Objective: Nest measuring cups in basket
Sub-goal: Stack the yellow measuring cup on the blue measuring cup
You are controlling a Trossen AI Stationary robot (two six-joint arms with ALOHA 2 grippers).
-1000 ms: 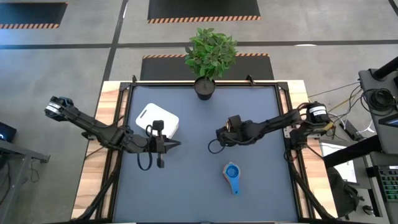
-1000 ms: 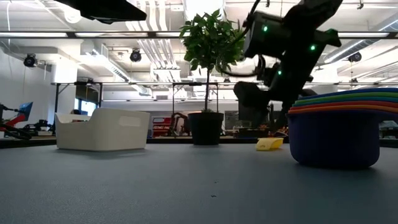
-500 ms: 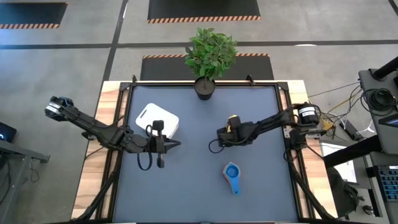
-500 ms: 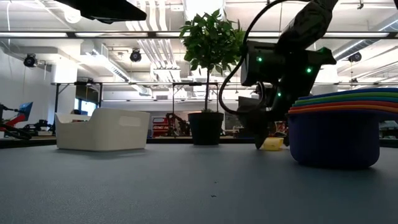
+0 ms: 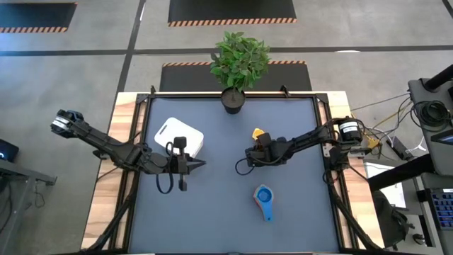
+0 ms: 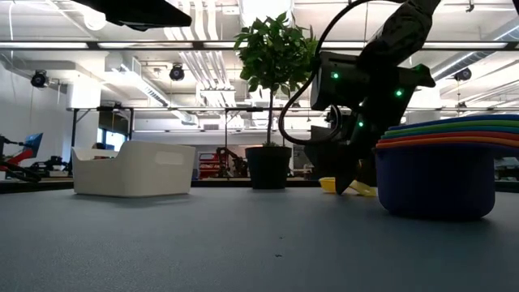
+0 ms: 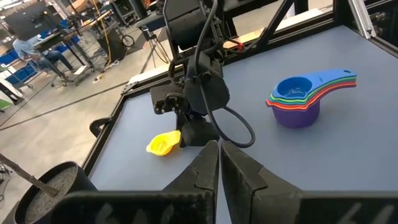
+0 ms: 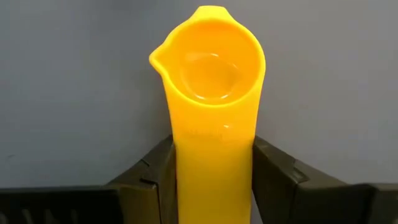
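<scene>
Altogether six measuring cups show: five nested in a stack [image 5: 264,198] on the mat's near half, and one yellow cup [image 8: 211,74] apart. The right wrist view reveals the right gripper [image 8: 211,171] pinching that cup's handle between both fingers, bowl jutting beyond the tips. Overhead, the left gripper [image 5: 200,164], fingers pressed together, hovers beside the single white basket [image 5: 166,132].

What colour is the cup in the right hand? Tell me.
Yellow. The measuring cup held by its handle in the right hand shows best in the right wrist view.
</scene>
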